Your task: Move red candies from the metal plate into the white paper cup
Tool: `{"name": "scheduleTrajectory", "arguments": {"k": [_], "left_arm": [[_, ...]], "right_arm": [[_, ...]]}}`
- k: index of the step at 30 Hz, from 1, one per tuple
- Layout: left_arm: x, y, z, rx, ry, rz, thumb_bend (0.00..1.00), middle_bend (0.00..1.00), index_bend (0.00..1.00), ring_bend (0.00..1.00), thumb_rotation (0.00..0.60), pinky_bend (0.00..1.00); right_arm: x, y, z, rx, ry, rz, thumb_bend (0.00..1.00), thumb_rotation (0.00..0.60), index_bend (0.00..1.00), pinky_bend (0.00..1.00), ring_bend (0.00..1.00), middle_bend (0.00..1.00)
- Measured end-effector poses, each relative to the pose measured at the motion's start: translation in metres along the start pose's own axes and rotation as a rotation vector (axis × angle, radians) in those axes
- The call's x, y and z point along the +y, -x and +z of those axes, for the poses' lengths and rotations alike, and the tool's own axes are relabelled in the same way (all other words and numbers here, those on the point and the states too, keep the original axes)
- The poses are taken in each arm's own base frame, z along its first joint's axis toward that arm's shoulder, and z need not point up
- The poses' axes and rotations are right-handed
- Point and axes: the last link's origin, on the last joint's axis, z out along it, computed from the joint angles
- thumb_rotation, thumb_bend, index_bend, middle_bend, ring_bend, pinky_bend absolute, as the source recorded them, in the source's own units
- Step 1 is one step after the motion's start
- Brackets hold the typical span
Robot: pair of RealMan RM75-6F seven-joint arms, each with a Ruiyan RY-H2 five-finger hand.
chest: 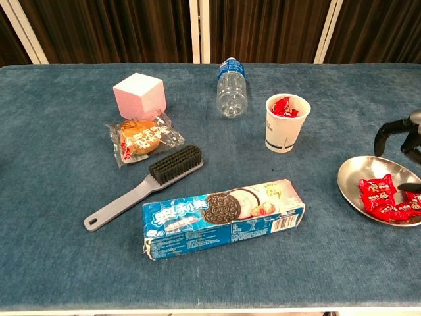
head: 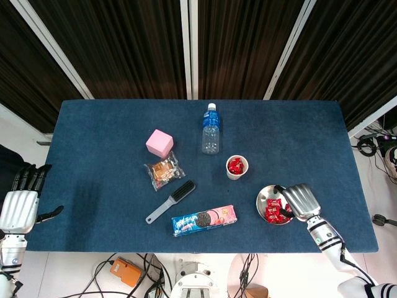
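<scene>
— Candies [chest: 388, 199]: location?
— Red candies on metal plate [chest: 352, 187], right side of counter [head: 99, 143]; more in white paper cup [chest: 286, 123] nearby.
— Hands?
— Right hand [head: 299, 202] over plate, fingers curled down, contents not discernible. Left hand [head: 18, 208] off counter edge, fingers apart, holding nothing.

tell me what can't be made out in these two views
- Right hand: head view shows its back, with thumb and a finger over the metal plate, but its fingers' contact with the red candies is hidden; the chest view's right edge cuts it off.
- Left hand: at the head view's left edge, off the table; absent from chest view.
</scene>
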Motion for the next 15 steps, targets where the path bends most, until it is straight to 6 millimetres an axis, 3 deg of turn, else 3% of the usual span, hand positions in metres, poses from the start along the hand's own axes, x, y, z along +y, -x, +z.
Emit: {"name": "scheduleTrajectory", "arguments": {"k": [15], "left_arm": [[-0.001,0.000,-0.001,-0.001,-0.007,0.004,0.00,0.10,0.05,0.00,0.600,0.00]], "right_arm": [[0.002,0.020,0.013,-0.051,0.013,-0.036,0.37,0.600,0.52,1.00,1.00,0.91]]}}
